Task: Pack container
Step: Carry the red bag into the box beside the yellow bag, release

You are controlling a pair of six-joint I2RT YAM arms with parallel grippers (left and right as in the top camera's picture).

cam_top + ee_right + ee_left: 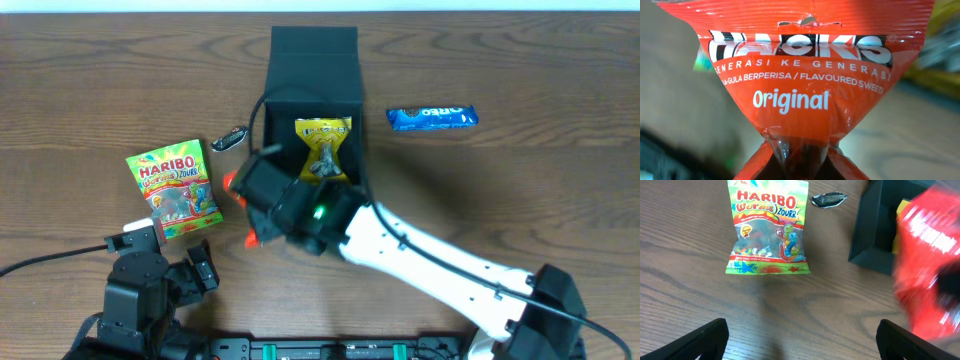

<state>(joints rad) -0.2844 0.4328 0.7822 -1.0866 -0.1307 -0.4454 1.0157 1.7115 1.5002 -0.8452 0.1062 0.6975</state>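
The dark square container [340, 100] stands open at the table's back middle with its flap lid [313, 42] folded back. A yellow snack packet [323, 148] lies inside it. My right gripper [258, 205] is shut on an orange-red Hacks sweets packet [805, 75] and holds it just left of the container's front-left corner; it shows blurred in the left wrist view [927, 265]. A Haribo worms bag [173, 185] lies on the table at the left, also in the left wrist view [767, 227]. My left gripper [800, 340] is open and empty near the front edge.
A blue Oreo packet [432, 117] lies right of the container. A small dark silvery wrapper [230, 139] lies between the Haribo bag and the container, also in the left wrist view [828, 199].
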